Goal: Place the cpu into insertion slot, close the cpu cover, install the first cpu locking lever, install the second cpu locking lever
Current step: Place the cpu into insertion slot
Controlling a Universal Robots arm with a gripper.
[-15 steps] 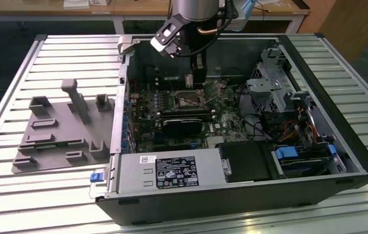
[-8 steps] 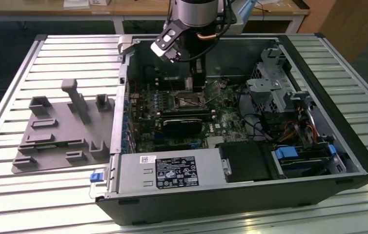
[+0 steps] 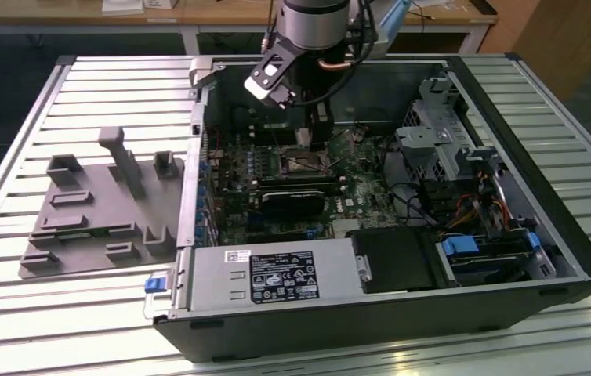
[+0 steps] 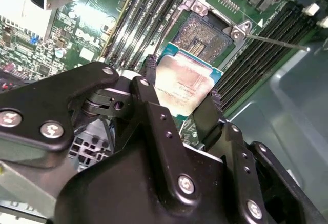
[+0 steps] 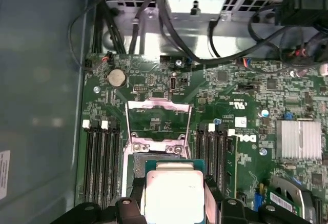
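Exterior view: arm w/ silvery cylindrical wrist reaches down into an open black tower case [image 3: 379,321] lying on its side on a slatted metal tabletop [image 3: 55,337]. The hand [image 3: 314,129] hangs just above the insertion slot [image 3: 301,163], a small square socket w/ dark centre on the green motherboard [image 3: 364,207]. A black oblong graphics card [image 3: 298,202] lies near the slot, and a grey boxy power supply [image 3: 274,274] w/ label sits at the case edge. A matte grey moulded fixture plate [image 3: 86,227] w/ upright posts rests on the tabletop at the exterior view's left, apart from the case. Second wrist view: hand [image 4: 183,79] closed on the cpu [image 4: 185,85], black fingers [image 4: 149,70] pinching opposite edges. Chip is flat and square, pale metal lid on green substrate, held off the board just beside the slot [image 4: 202,34], not seated. Slot's dark pin field lies bare inside a thin metal rim w/ tabs at corners. A thin straight metal rod [image 4: 277,42] runs out from one tab. Long narrow black memory slots [image 4: 143,19] flank the socket. First wrist view: cpu [image 5: 173,190] sits between the fingers, overlapping the slot's [image 5: 134,166] near edge. The cpu cover [image 5: 158,121], a thin silvery frame w/ square window, stands swung up at the slot's far side. Also on the board: a round coin cell [image 5: 117,77] and a finned metal heatsink [image 5: 297,139].
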